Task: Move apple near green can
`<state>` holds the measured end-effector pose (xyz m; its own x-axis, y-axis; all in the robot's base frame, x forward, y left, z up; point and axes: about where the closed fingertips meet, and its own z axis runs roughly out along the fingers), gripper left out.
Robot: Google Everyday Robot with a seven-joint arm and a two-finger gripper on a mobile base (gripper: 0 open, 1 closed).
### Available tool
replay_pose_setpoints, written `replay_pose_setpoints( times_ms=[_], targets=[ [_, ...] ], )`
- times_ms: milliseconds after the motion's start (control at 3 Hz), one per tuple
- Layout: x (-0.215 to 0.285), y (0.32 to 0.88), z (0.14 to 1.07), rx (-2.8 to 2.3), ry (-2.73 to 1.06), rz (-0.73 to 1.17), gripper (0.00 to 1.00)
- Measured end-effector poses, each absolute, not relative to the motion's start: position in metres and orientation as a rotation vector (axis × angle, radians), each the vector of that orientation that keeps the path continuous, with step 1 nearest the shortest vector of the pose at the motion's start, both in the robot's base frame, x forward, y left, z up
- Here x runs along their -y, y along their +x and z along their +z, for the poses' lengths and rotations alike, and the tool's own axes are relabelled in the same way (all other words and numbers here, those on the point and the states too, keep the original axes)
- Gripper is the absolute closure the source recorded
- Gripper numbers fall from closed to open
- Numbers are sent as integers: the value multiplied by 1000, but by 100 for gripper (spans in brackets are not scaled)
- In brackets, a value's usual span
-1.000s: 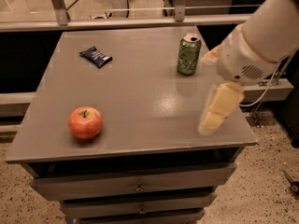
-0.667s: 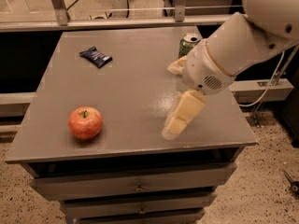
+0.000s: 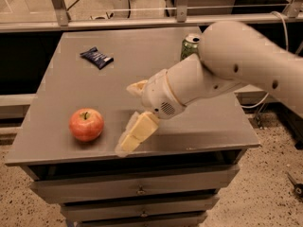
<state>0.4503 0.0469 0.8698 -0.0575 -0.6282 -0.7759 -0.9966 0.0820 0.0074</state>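
The red-orange apple (image 3: 86,124) sits on the grey table (image 3: 71,86) near its front left corner. The light green can (image 3: 189,46) stands at the back right of the table, partly hidden behind my white arm. My gripper (image 3: 126,118) is over the table's front middle, just right of the apple and a short gap away from it. Its two cream fingers (image 3: 136,132) are spread apart with nothing between them. The apple and the can are far apart.
A small dark blue snack packet (image 3: 96,57) lies at the back left of the table. Drawers (image 3: 137,190) sit under the tabletop. A metal rail (image 3: 142,21) runs behind the table. Speckled floor lies to the right.
My arm has swung left across the table, from the right side to just beside the apple, and now covers part of the can. The apple, can and packet have not moved.
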Motion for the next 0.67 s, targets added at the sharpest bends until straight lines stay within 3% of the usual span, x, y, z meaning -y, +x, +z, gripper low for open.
replay_pose_setpoints(
  times_ms=[667],
  targets=[
    [-100, 454, 845, -1657, -1480, 920, 0]
  ],
)
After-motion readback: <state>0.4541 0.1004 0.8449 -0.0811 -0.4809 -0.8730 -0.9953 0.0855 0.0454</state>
